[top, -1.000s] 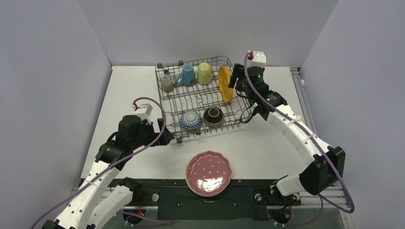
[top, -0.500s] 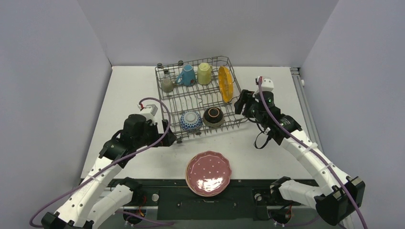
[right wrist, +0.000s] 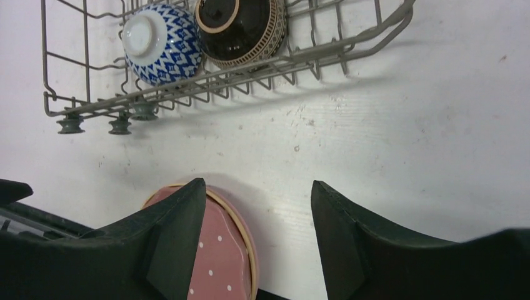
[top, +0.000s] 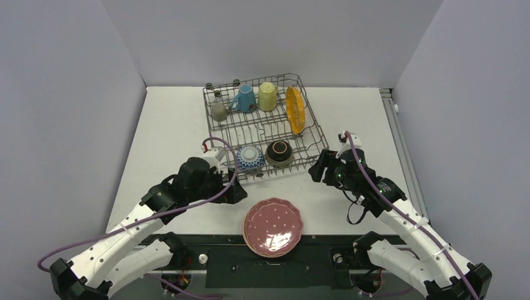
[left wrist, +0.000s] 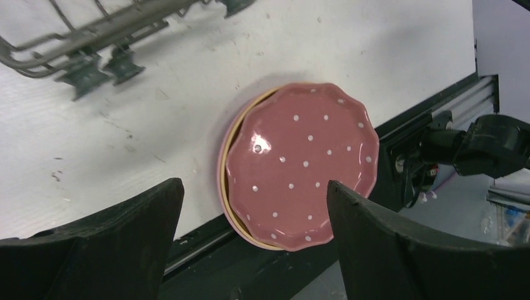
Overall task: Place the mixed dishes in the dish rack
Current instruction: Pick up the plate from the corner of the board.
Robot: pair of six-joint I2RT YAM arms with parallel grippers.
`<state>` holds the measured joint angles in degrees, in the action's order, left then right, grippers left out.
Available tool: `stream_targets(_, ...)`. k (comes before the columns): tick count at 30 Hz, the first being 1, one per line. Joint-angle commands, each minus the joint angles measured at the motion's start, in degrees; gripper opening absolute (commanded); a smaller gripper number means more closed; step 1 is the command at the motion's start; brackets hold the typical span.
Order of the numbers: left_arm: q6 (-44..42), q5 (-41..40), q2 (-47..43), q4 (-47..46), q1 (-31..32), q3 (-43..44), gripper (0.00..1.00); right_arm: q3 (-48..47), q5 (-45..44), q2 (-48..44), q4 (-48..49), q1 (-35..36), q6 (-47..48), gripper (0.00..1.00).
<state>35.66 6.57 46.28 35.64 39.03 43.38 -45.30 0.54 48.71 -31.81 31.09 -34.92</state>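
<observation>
While overhead shows pink plate (top: 272,227), left wrist reveals plates (left wrist: 240,120) beneath.

Dark pink scalloped dotted plate (left wrist: 303,165), near edge of the desk: it covers the stacked plates beneath (left wrist: 222,178). Only thin yellow and pale pink rims show, so their faces cannot be read. In the right wrist view this stack is cut by the bottom edge and partly behind a finger of the right gripper (right wrist: 257,184).

Square grey wire dish rack (top: 250,128): both wrist views crop it at the top edge, and the dark brown bowl (right wrist: 240,25) loses its far side there.

Overhead view: the small grey mug (top: 219,111), toward the desk's far-left corner, is too small to show a handle. The finger gaps of the left gripper (left wrist: 255,182) and right gripper merge into dark housings
</observation>
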Motion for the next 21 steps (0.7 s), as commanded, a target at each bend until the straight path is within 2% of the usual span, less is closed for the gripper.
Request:
stream_targets(1,6.5,1.8,1.1,-4.9,5.5,-2.2,0.81,3.5,3.4,-3.4,-1.0,1.3,-3.5,0.57)
stream_targets(9,14.0,-1.6,3.9,-10.1,15.6,-6.9,0.81,9.9,5.2,-6.6,1.1,5.5,-8.1,0.56)
stream_targets(21,19.8,-2.4,5.6,-16.0,21.0,-13.5,0.81,12.6,0.2,-6.5,1.8,16.0,-13.0,0.54)
